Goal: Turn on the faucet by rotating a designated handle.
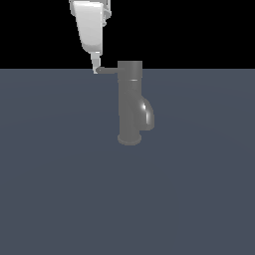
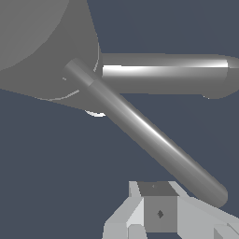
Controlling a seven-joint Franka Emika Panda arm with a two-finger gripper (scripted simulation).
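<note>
The dark-grey faucet (image 1: 130,104) stands upright on the floor, its short spout (image 1: 147,115) curving down toward the exterior view's right. The thin handle (image 1: 106,70) sticks out from the top cap toward the exterior view's left. My white gripper (image 1: 95,68) comes down from above, and its tip is at the handle's free end, touching it or nearly so. In the wrist view the handle (image 2: 149,135) runs diagonally from the faucet cap (image 2: 37,42), with the spout (image 2: 163,72) behind it. My gripper (image 2: 158,191) is beside the rod's end, fingers together, nothing between them.
A flat blue-grey floor (image 1: 60,189) spreads around the faucet's flared base (image 1: 129,139). Nothing else stands on it.
</note>
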